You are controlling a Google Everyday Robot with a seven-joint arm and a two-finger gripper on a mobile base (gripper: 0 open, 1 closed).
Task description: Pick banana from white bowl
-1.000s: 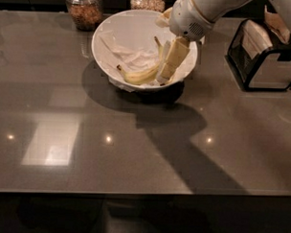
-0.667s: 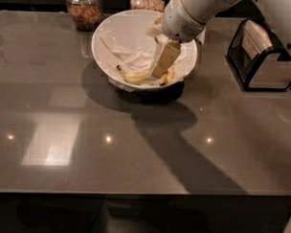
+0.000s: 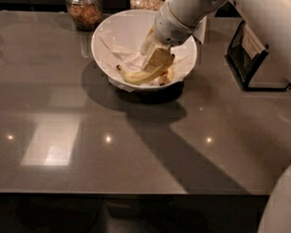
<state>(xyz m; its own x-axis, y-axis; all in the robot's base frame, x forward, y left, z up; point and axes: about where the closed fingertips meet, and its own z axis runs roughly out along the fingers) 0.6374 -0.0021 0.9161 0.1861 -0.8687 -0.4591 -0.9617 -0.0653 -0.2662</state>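
The white bowl (image 3: 106, 39) stands at the back middle of the grey table. A yellow banana (image 3: 137, 77) lies curved in its lower front part, stem end to the left. My gripper (image 3: 156, 59) reaches down into the bowl from the upper right, on a white arm (image 3: 180, 16). It sits just behind the banana's right half, which shows in front of it. I cannot tell whether it touches or holds the banana.
Two glass jars of grain (image 3: 84, 8) (image 3: 146, 0) stand behind the bowl. A black wire holder (image 3: 250, 57) stands at the right. The table's front edge (image 3: 133, 192) runs across below. My white body (image 3: 281, 209) fills the lower right corner.
My gripper has moved a little to the left inside the bowl, just behind the banana. The banana and bowl have stayed in place.
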